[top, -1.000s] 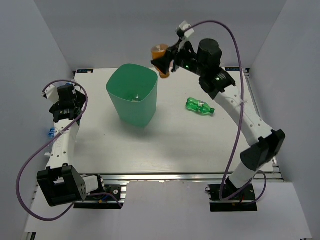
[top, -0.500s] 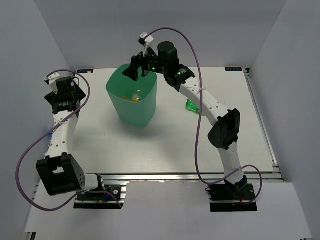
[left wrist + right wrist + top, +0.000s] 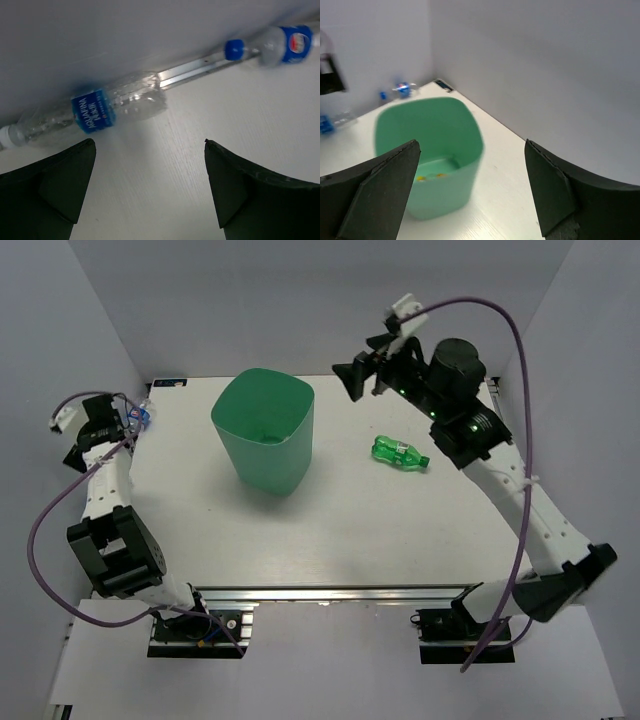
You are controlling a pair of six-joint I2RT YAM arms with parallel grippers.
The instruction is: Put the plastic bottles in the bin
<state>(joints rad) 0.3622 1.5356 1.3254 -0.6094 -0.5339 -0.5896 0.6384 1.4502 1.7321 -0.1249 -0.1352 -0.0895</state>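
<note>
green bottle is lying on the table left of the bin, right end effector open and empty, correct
Not quite: the top external view shows the green bottle lying on the table right of the bin, not left. The right end effector is open and empty.

Only one word reads clearly: AQUAFINA, in white letters on the blue label (image 3: pixel 93 111) of the clear bottle (image 3: pixel 135 97) lying against the wall at the left edge of the table (image 3: pixel 165 190). The second bottle (image 3: pixel 272 44) near it wears a blue band with a round mark, too blurred to read. The green bottle (image 3: pixel 400 453) on the right has a label too small to make out.
</note>
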